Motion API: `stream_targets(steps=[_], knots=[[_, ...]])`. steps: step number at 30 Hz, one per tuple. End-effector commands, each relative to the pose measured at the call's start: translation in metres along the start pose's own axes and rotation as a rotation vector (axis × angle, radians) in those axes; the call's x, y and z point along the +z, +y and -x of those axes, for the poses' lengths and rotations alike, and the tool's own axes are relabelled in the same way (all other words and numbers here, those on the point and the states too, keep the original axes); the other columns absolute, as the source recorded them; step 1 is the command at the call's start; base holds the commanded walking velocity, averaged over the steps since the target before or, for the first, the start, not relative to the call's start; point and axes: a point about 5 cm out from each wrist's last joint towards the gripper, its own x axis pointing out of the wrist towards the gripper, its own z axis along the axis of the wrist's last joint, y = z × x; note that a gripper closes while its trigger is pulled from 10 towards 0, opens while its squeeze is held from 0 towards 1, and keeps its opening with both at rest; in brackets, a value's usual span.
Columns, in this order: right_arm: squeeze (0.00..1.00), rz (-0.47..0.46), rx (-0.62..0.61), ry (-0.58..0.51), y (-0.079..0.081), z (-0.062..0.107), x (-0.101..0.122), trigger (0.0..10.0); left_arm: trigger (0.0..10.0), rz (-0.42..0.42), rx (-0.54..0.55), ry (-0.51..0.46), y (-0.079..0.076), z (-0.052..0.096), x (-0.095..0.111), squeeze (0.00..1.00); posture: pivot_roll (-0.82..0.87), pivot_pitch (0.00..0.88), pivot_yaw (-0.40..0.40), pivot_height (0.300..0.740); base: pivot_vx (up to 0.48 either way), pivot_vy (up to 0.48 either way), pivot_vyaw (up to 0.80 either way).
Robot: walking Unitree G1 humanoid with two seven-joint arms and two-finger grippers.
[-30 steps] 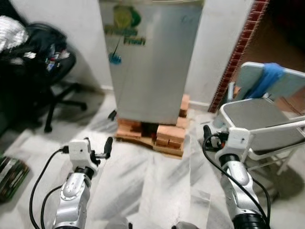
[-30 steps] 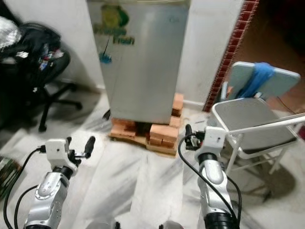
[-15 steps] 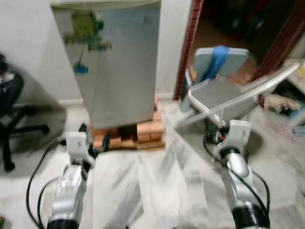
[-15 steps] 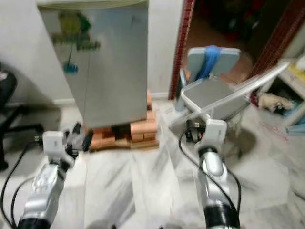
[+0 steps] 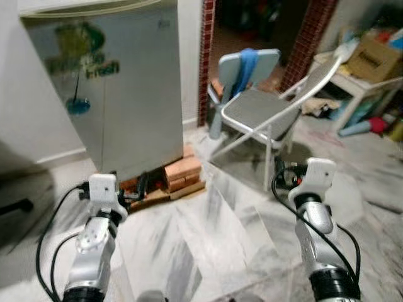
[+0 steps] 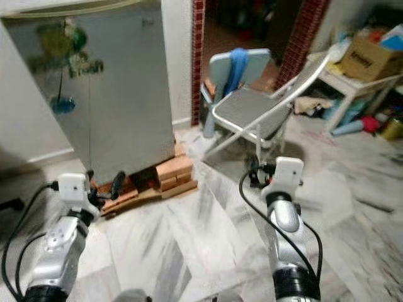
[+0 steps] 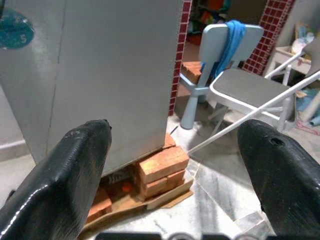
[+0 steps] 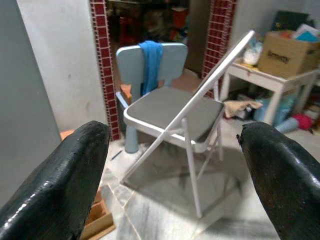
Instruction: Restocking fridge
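1. Upper left of the head view: the fridge (image 5: 104, 88), grey, door shut, standing on bricks (image 5: 182, 173) over a wooden pallet.
2. Lower left: my left claw (image 5: 135, 189), fingers spread wide and empty, held low just before the fridge's base.
3. Lower right: my right claw (image 5: 284, 178), also spread wide and empty, pointing toward a folding chair (image 5: 261, 113) at upper centre.
4. Behind that chair stands a small blue chair (image 5: 249, 66) with a blue cloth over its back; a counter (image 5: 352, 85) carrying a cardboard box sits at upper right.
5. I can make out no food or drink to stock, so I judge I am either looking for supplies or done with the door closed again.
6. Either way, I cannot settle the next move from here.
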Motion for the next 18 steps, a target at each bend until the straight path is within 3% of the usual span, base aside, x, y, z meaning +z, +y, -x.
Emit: stream_targets(steps=[1,18], knots=[[0.00,-0.003,0.021,-0.030,0.0059,-0.0030,0.0074,10.0,10.0,-0.013,-0.003,-0.002,0.0027,-0.0014,0.0026,0.00,0.04,0.000,-0.005,0.740,0.000,0.450,-0.80],[0.00,0.018,0.014,-0.054,0.0023,0.0002,0.0099,10.0,10.0,-0.041,0.005,0.009,0.0037,0.0028,-0.0016,0.00,0.03,0.000,-0.001,0.740,0.000,0.445,-0.80]])
